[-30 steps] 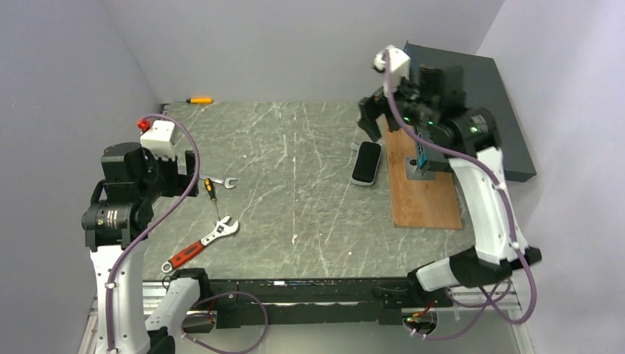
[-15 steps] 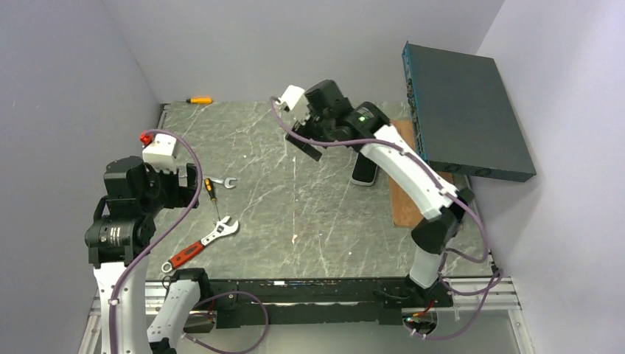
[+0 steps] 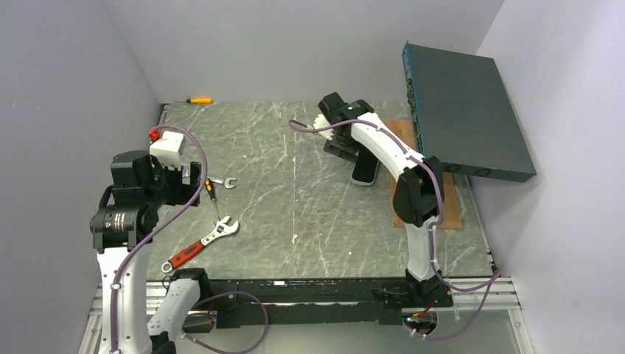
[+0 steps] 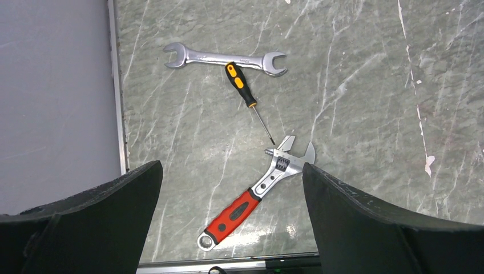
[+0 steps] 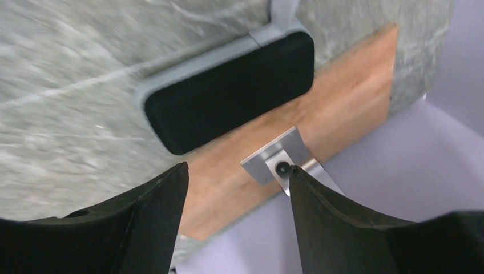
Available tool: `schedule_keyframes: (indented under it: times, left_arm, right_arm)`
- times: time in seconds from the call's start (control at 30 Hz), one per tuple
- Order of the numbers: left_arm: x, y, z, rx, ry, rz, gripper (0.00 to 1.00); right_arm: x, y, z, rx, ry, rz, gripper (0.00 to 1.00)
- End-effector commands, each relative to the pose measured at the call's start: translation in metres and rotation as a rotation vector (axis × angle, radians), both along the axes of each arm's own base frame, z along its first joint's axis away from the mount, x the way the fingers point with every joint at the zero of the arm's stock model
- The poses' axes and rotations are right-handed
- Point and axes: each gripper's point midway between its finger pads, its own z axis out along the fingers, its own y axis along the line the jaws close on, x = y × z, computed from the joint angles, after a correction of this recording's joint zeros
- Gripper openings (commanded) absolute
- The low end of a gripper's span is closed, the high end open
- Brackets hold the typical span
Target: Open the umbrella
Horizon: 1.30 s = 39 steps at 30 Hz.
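Observation:
The umbrella (image 3: 366,175) is a folded bundle, a short black oblong with a pale grey rim. It lies on the table next to the left edge of a wooden board (image 3: 430,212). It also shows in the right wrist view (image 5: 228,94), blurred. My right gripper (image 3: 341,147) hangs open and empty just above the umbrella's far end; its jaws stand wide apart in the right wrist view (image 5: 237,171). My left gripper (image 3: 193,179) is open and empty at the left side, over the tools, jaws wide in the left wrist view (image 4: 231,171).
A large dark teal flat box (image 3: 464,110) leans at the back right. A metal bracket (image 5: 278,161) sits on the board. An open-end wrench (image 4: 222,58), a black-and-orange screwdriver (image 4: 245,94) and a red-handled adjustable wrench (image 4: 257,191) lie at the left. An orange screwdriver (image 3: 199,99) lies at the far edge.
My right arm swung from the back right, over the board, out to the left and then back down over the umbrella's far end. The left arm barely moved.

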Motion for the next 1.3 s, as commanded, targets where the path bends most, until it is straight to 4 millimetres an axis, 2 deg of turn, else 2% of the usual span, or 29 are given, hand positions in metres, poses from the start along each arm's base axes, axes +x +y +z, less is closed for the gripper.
schedule_keyframes:
  times: [0.0,0.17,0.27,0.4,0.63,0.73,0.87,1.0,1.1,1.27]
  left_arm:
    - [0.005,0.001,0.011,0.010,-0.059,-0.008,0.98]
    - [0.009,0.001,0.013,0.008,-0.071,-0.002,0.98]
    - [0.011,0.001,0.014,0.002,-0.073,0.002,0.98]
    - [0.012,-0.003,0.017,-0.008,-0.082,-0.018,0.98]
    - [0.014,-0.007,0.021,-0.031,-0.090,-0.027,0.98]
    - [0.013,-0.011,0.022,-0.043,-0.099,-0.049,0.98]
    - [0.011,-0.018,0.019,-0.066,-0.115,-0.077,0.98]
    - [0.009,-0.033,0.019,-0.130,-0.161,-0.129,0.98]
    - [0.009,-0.038,0.021,-0.142,-0.223,-0.152,0.98]
    - [0.012,-0.033,0.008,-0.161,-0.159,-0.104,0.98]
  right_arm:
    - [0.010,-0.060,-0.004,-0.214,0.047,-0.005,0.65]
    - [0.010,-0.105,-0.030,-0.339,0.136,0.008,0.64]
    - [0.013,-0.124,-0.047,-0.371,0.181,0.000,0.62]
    - [0.017,-0.131,-0.066,-0.368,0.189,0.032,0.59]
    - [0.019,-0.122,-0.100,-0.306,0.180,0.088,0.59]
    - [0.024,-0.107,-0.108,-0.227,0.161,0.142,0.59]
    - [0.024,-0.074,-0.114,-0.111,0.180,0.218,0.59]
    - [0.028,-0.016,-0.111,0.044,0.163,0.335,0.60]
    - [0.020,0.028,-0.113,0.093,0.155,0.500,0.61]
    - [-0.016,0.095,-0.118,0.202,0.215,0.789,0.62]
